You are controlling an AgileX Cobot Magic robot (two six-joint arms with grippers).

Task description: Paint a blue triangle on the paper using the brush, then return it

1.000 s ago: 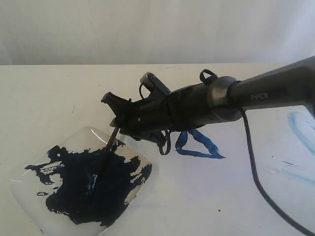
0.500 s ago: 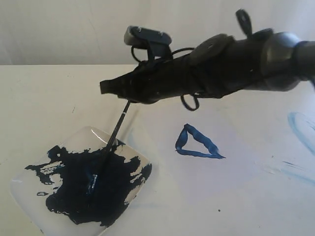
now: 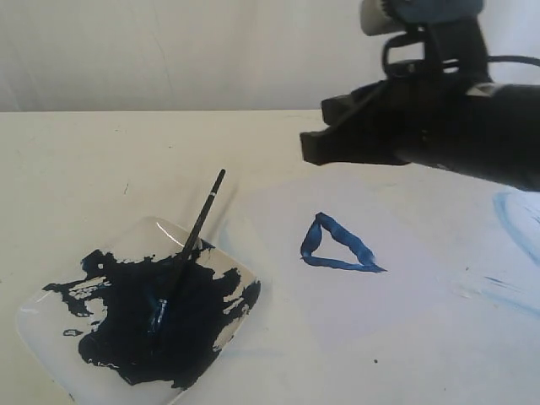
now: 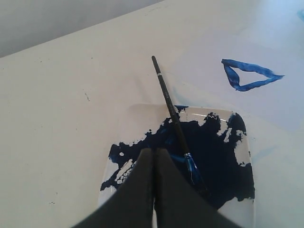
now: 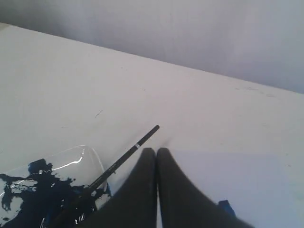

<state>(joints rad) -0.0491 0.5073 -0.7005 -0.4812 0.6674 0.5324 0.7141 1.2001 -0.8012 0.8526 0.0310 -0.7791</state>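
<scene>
Right end effector (image 3: 316, 135) is closed, fingers pressed together in the right wrist view (image 5: 156, 151), nothing between them. It hangs clear above the far part of the paper (image 3: 405, 321), touching nothing. Left end effector (image 4: 153, 152) is also closed and empty, sitting over the near side of the clear plate (image 4: 137, 111); it's well above it, not touching it, and it isn't visible in the exterior view. The brush (image 3: 196, 228) lies free, not gripped by either arm, well apart from the right end effector: down and to the left of it in the exterior view. Its bristle end is buried in the dark navy paint puddle (image 3: 160, 312) on the plate (image 3: 143, 228), ferrule just at the puddle. Long axis runs diagonally: from the puddle, the black handle crosses the plate's far rim and points away from the camera and slightly right, with the free end out over the desk (image 3: 67, 169) near the paper's left edge. The handle looks propped on the rim, end slightly raised, with a faint shadow beside it. The right wrist view shows the same handle (image 5: 128, 154) aimed past its fingertips, just beside them in frame. The blue triangle (image 3: 342, 264) sits on the paper between the plate and the right end effector, pointed corner toward the right, centre unpainted. Faint light-blue smears (image 3: 510, 219) are at the paper's right side.
</scene>
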